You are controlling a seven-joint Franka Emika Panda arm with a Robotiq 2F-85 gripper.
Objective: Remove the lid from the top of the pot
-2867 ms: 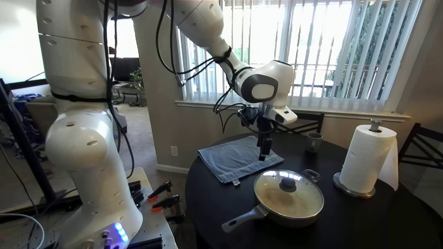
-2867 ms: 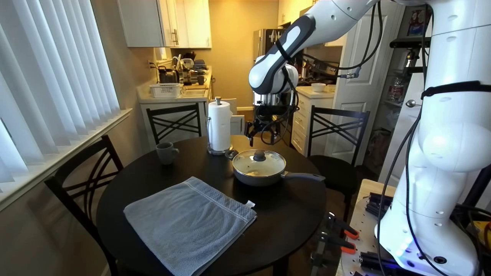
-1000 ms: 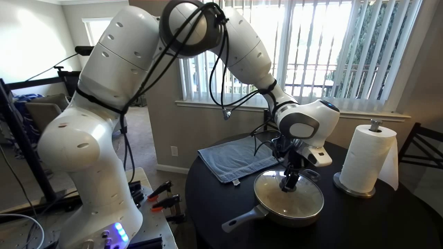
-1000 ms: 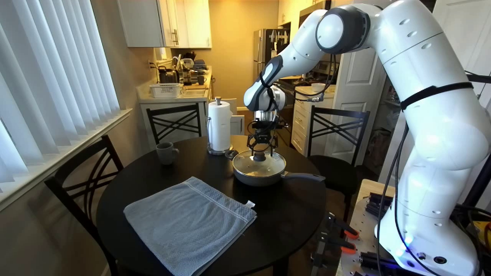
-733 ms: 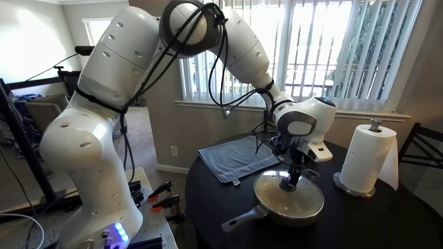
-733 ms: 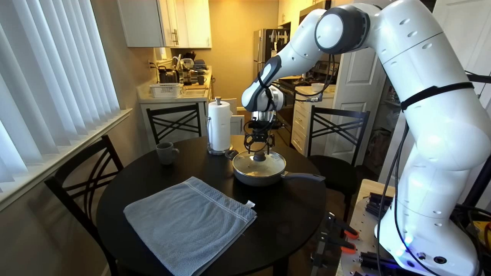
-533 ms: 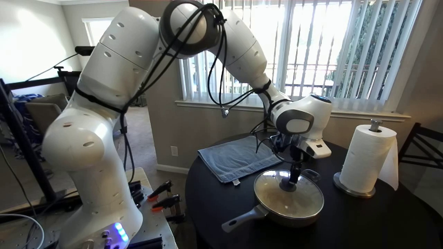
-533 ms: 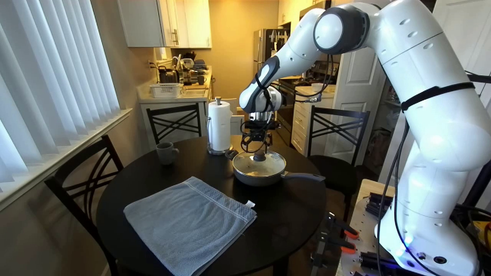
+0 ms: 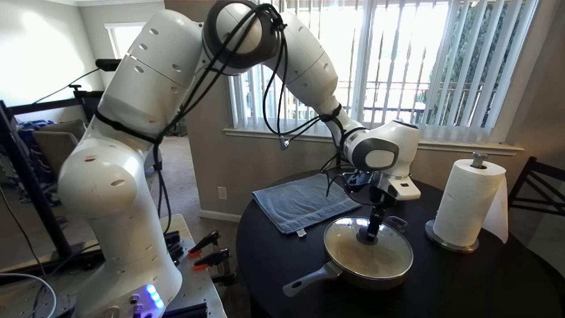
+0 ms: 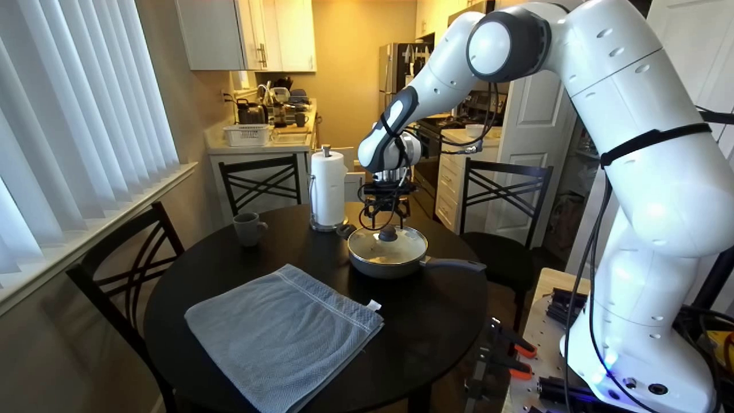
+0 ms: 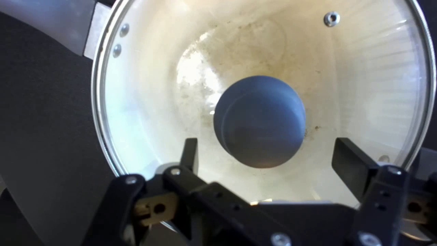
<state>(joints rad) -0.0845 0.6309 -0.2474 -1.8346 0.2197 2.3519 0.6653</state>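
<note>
Glass lid (image 9: 371, 258) still covers the pot (image 10: 381, 271), the gripper (image 11: 266, 147) spread wide near the knob (image 11: 259, 121), grasp and lift seemingly undone.

Bright window (image 9: 366, 62), pale vertical blinds (image 10: 86, 120), beige wall (image 9: 256, 161), black chairs (image 10: 502, 252), white kitchen cabinets (image 10: 292, 37) (a yellow wall (image 10: 350, 80) between).

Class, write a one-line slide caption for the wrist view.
Open gripper, fingers clear of the round knob, above the glass lid that covers the pot.
</note>
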